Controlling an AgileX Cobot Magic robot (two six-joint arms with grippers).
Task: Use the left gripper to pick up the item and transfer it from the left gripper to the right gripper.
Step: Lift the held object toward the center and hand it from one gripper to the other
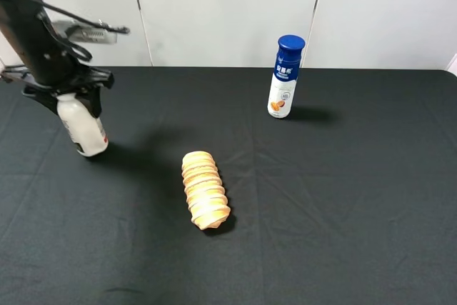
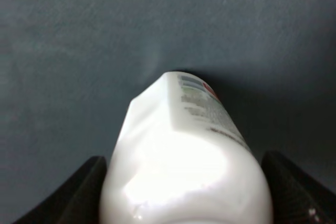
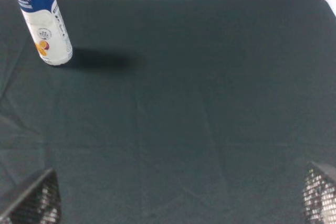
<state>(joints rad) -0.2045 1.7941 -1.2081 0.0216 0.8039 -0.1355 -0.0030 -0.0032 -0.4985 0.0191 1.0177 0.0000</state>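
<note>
My left gripper (image 1: 69,96) is shut on the upper part of a white bottle (image 1: 84,130) at the far left of the black table. The bottle hangs slightly tilted, its base at or just above the cloth; I cannot tell if it touches. In the left wrist view the white bottle (image 2: 184,150) fills the space between the two dark fingers (image 2: 79,195), and its printed label shows only along its right side. My right gripper (image 3: 176,198) is out of the exterior view. In the right wrist view its fingertips (image 3: 34,200) stand wide apart and empty above the cloth.
A blue-capped white bottle (image 1: 285,76) stands upright at the back centre and also shows in the right wrist view (image 3: 44,22). A ridged orange-tan bread-like roll (image 1: 204,189) lies in the middle of the table (image 1: 343,198). A white wall stands behind.
</note>
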